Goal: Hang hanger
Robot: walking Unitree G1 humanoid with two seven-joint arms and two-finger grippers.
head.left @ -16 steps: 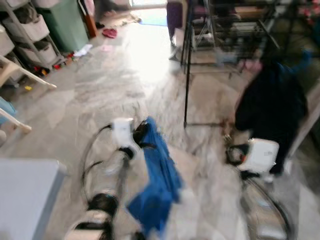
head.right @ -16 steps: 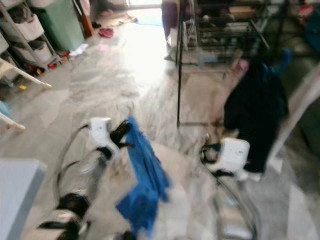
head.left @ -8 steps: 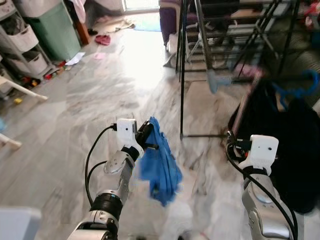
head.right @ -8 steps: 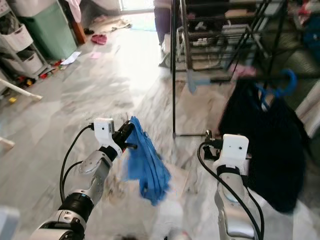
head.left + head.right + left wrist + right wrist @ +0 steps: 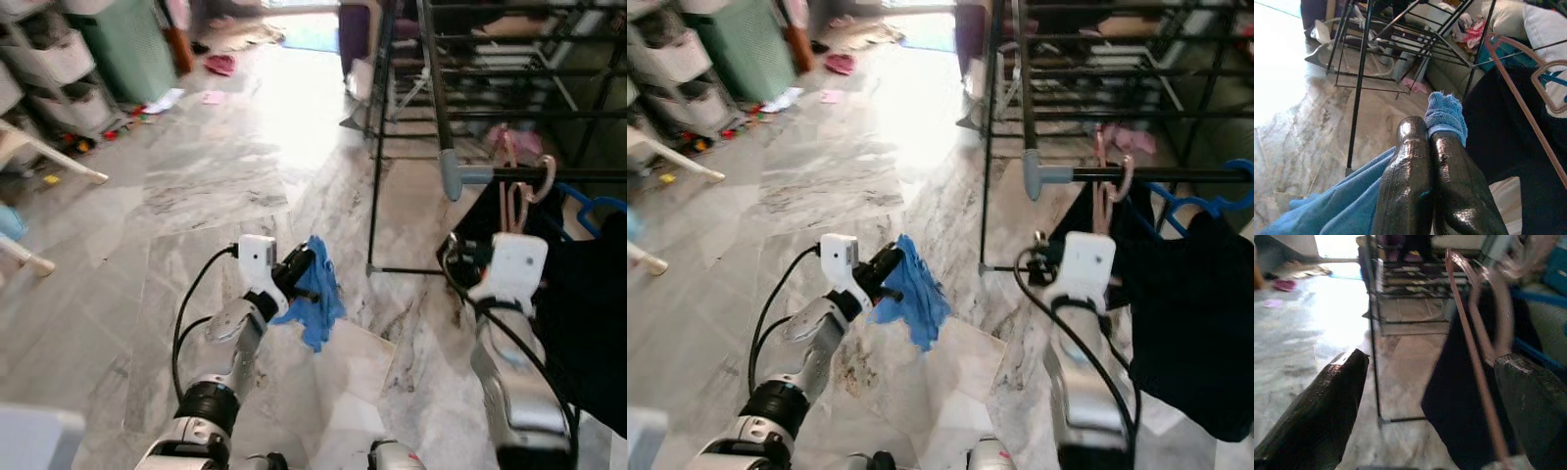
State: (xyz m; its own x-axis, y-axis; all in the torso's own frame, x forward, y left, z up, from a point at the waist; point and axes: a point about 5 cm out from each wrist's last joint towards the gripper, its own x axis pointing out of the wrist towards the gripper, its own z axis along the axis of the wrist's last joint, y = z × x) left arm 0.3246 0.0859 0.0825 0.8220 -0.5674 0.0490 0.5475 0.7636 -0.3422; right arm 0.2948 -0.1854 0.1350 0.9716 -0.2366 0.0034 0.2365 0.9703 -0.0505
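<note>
The right gripper is raised beside the drying rack's horizontal rail, its fingers spread wide apart. A pink hanger is seen between them, its hook already over the rail; the position suggests release after placement, or a final adjustment.

The hanger is thin, pale pink wire or plastic, with a dark garment below it. A blue hanger is hooked just beside it on the same rail.

The left gripper is held raised and forward over the marble floor, its fingers pressed together on a blue cloth, kept clear of the rack.
</note>
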